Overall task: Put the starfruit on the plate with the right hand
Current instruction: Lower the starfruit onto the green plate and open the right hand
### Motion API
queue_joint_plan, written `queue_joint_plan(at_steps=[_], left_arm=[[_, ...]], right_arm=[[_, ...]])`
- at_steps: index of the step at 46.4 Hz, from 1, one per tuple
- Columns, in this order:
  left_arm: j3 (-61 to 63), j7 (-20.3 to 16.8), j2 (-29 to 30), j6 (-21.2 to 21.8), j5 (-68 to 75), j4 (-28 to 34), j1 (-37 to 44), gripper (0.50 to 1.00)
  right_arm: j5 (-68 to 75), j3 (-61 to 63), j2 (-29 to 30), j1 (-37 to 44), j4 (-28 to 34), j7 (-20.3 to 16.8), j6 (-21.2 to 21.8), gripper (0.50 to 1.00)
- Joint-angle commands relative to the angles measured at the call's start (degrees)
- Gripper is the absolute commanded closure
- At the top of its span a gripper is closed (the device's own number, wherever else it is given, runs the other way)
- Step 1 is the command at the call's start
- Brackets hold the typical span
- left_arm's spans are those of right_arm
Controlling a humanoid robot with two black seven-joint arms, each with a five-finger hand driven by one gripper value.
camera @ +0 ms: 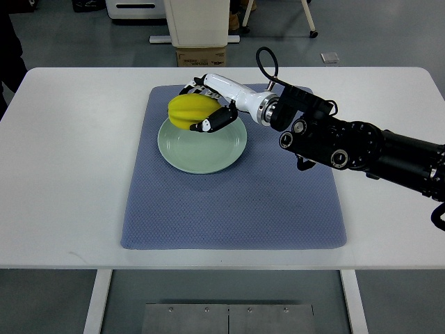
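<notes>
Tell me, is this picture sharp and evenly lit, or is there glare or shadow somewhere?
Top view: sharp and evenly lit; faint sheen on the white table; soft shadow under the right hand and starfruit over the plate.

Bright, even light; sharp pic

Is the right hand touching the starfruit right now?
Touching. The top view shows the right hand with fingers wrapped around the starfruit, above the far rim of the plate.
</notes>
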Motion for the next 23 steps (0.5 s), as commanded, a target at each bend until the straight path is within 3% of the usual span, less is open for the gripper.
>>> queue_joint_plan(at_steps=[1, 23], left_arm=[[0.0, -0.01, 0.0, 0.0, 0.0, 0.0, 0.0, 0.5], [0.0, -0.01, 0.0, 0.0, 0.0, 0.0, 0.0, 0.5]], right_arm=[[0.01, -0.81, -0.01, -0.97, -0.77, 0.11, -0.02, 1.0], [-0.08, -0.9, -0.01, -4.13, -0.86, 0.02, -0.11, 1.0]])
